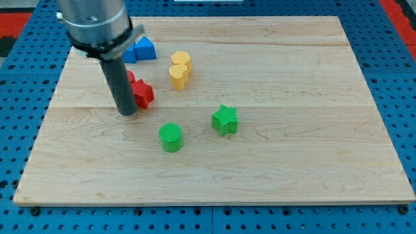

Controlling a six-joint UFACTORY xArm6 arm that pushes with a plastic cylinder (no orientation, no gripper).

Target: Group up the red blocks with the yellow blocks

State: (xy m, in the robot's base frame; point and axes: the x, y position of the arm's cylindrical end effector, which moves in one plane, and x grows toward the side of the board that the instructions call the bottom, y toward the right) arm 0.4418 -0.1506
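Note:
My tip (127,113) rests on the board at the view's left, just left of and touching or nearly touching a red star block (143,93). A second red block (130,77) peeks out behind the rod, its shape partly hidden. Two yellow blocks lie to the right of the reds: a hexagonal one (181,58) and a rounder one (179,75) just below it, touching or nearly so. The yellows are about a block's width to the right of the red star.
Two blue blocks (141,49) lie at the view's top left, partly behind the arm. A green cylinder (171,137) and a green star (225,119) lie near the middle. The wooden board (292,97) sits on a blue pegboard.

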